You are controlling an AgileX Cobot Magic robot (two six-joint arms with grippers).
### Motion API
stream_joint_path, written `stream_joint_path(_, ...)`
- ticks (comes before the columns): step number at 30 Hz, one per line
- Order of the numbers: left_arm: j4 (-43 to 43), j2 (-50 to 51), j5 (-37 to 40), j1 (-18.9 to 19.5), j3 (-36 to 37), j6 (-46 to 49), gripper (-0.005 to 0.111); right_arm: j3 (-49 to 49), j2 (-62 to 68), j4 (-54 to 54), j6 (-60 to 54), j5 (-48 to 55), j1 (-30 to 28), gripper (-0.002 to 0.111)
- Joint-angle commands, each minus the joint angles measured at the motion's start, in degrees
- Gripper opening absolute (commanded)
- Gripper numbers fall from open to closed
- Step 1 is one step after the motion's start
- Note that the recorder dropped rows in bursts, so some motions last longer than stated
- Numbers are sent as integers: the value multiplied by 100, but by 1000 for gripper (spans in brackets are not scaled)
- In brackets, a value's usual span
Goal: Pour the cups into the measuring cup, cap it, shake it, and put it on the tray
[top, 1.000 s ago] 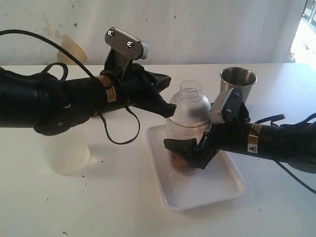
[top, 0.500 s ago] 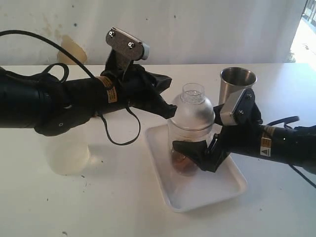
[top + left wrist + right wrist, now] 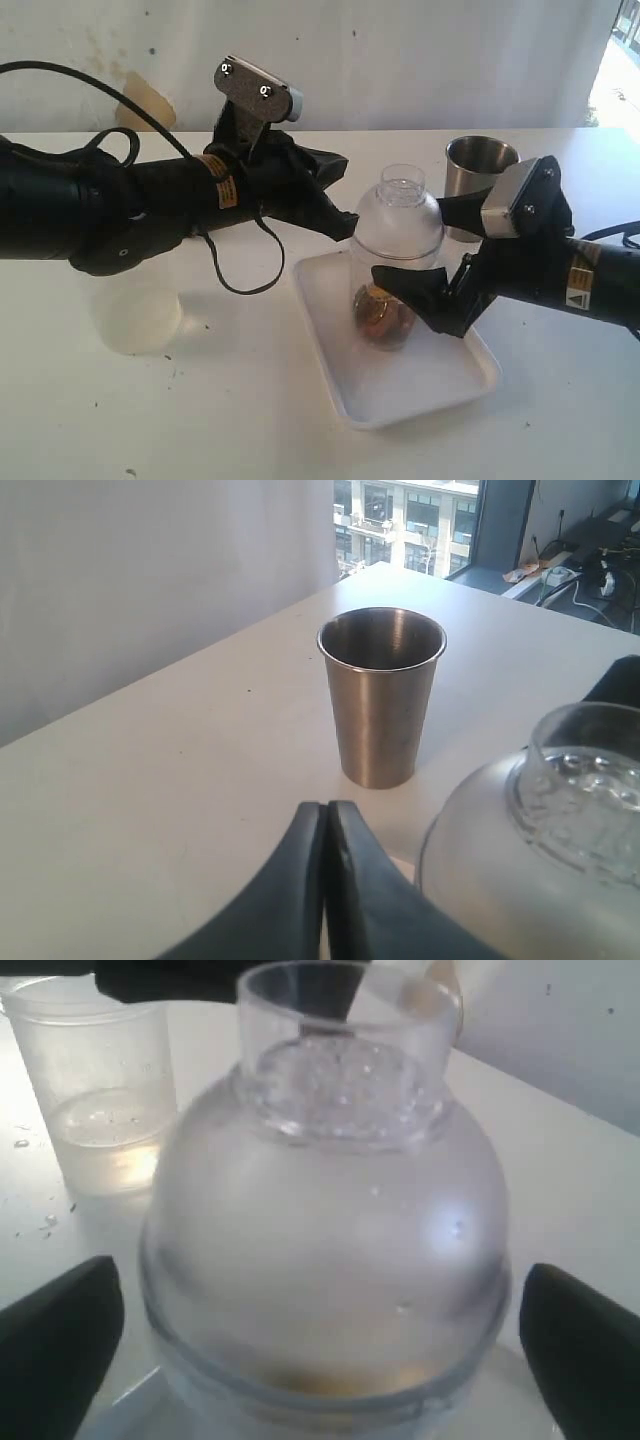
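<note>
Black rubber fingers of the left claw are pressing flat together with nothing between them, as its wrist view is showing; the tip is hanging just beside the shoulder of the cap, and whether it is touching the plastic I cannot tell. The right claw is standing wide apart and straddling the measuring cup, one finger in front of it and one behind; in its wrist view a thin gap is showing on each side, so it is not clamping the cup. The measuring cup is standing upright on the tray, near the tray's far end, with the cap sitting on its mouth and something brown and orange showing low inside its wall. The tumbler is standing upright on the table behind the right arm, apart from the tray, and is looking empty from the left wrist. A frosted cup is sitting on the table under the left arm, with a little pale liquid in it. A yellow label is wrapping the left wrist and a label with a warning triangle is showing on the right arm; the print on both is too small to read.
</note>
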Motion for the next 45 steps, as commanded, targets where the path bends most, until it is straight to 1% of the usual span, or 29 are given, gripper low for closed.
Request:
stream_joint_path(1, 21, -69, -28, -15, 18, -27, 0, 52, -350, -212, 254, 3, -36, 105)
stream_joint_path(4, 21, -69, 4, -15, 18, -27, 0, 52, -665, -200, 327, 3, -63, 105)
stream_joint_path(15, 21, -93, 193, -15, 18, -27, 0, 52, -1838, 367, 650, 42, -63, 105)
stream_joint_path(20, 0, -469, 972, -5, 18, -52, 0, 52, -2471, 349, 819, 149, -63, 105)
stream_joint_path(25, -53, -1160, 1772, 87, 18, -52, 0, 52, -3098, 320, 1674, 238, -63, 105)
stream_joint_path(29, -53, -1756, 2608, 87, 18, -52, 0, 41, -3581, 356, 1750, 358, -63, 105)
stream_joint_path(31, -53, -2017, 2987, 87, 18, -52, 0, 41, -3863, 317, 2069, 579, -63, 104)
stream_joint_path(33, -53, -2296, 3357, 87, 18, -52, 0, 41, -4087, 237, 2471, 968, -63, 99)
stream_joint_path(34, -53, -2431, 3514, 87, 18, -52, 0, 41, -4193, 106, 2684, 1187, -63, 94)
stream_joint_path(36, -53, -2689, 3758, 87, 18, -52, 0, 41, -4354, -253, 3102, 1586, -63, 81)
stream_joint_path(37, -53, -2793, 3836, 87, 18, -52, 0, 41, -4411, -399, 3273, 1647, -63, 75)
stream_joint_path(39, -53, -3040, 3979, 87, 18, -43, 0, 41, -4495, -681, 3681, 1610, -63, 57)
stream_joint_path(42, -36, -3369, 4165, 87, 18, -43, 0, 41, -4580, -919, 4082, 1453, -63, 36)
stream_joint_path(43, -36, -3476, 4251, 87, 18, -43, 0, 41, -4610, -919, 4082, 1441, -63, 31)
stream_joint_path(45, -27, -3697, 4442, 87, 18, 59, 0, 41, -4664, -1042, 4082, 1441, -63, 25)
